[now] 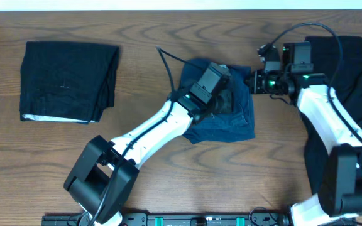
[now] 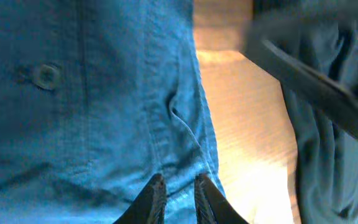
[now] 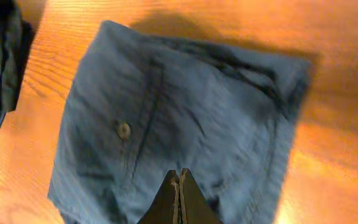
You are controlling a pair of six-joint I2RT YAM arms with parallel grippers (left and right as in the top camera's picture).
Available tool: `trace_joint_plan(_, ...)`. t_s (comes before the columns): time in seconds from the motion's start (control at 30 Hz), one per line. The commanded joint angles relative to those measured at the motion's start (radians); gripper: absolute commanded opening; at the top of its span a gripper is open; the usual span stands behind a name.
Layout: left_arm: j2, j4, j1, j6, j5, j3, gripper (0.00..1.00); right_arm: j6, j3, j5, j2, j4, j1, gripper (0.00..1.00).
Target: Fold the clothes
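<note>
Denim shorts [image 1: 234, 122] lie roughly folded on desk [image 1: 149, 37]; folded black garment [image 1: 68, 78] well left of shorts, loose black garment heap [image 1: 357, 69] right of shorts. Left gripper [image 2: 176, 196] held above shorts, jaws a sliver apart, can't tell if any fabric is pinched. Right gripper [image 3: 179, 186] at shorts' right edge, jaws fully closed, empty

Wood-grain table, edged at the far and near sides

The table [image 1: 30, 163] has a dark brown top with wavy grain, and it glows orange under the light in the wrist views. A white strip [image 1: 168, 4] runs along the table's far edge. A black rail [image 1: 187, 220] with green marks lies along the table's near edge.
</note>
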Motion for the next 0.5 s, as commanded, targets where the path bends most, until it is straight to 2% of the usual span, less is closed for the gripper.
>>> trace_joint_plan(0.0, 0.024, -0.003, -0.015, 0.037, -0.02, -0.021, 0.19, -0.025, 0.008, -0.035, 0.075, 0.069, 0.022, 0.01)
trace_joint_plan(0.23, 0.155, 0.03, -0.045, 0.036, -0.016, -0.021, 0.19, -0.025, 0.008, -0.027, 0.212, 0.275, 0.029, 0.01)
trace_joint_plan(0.37, 0.238, 0.063, -0.069, 0.037, 0.072, -0.021, 0.19, -0.024, 0.008, 0.052, 0.288, 0.347, 0.029, 0.02)
trace_joint_plan(0.47, 0.272, 0.053, -0.092, 0.048, 0.126, -0.021, 0.15, -0.024, 0.008, 0.108, 0.338, 0.363, 0.029, 0.03)
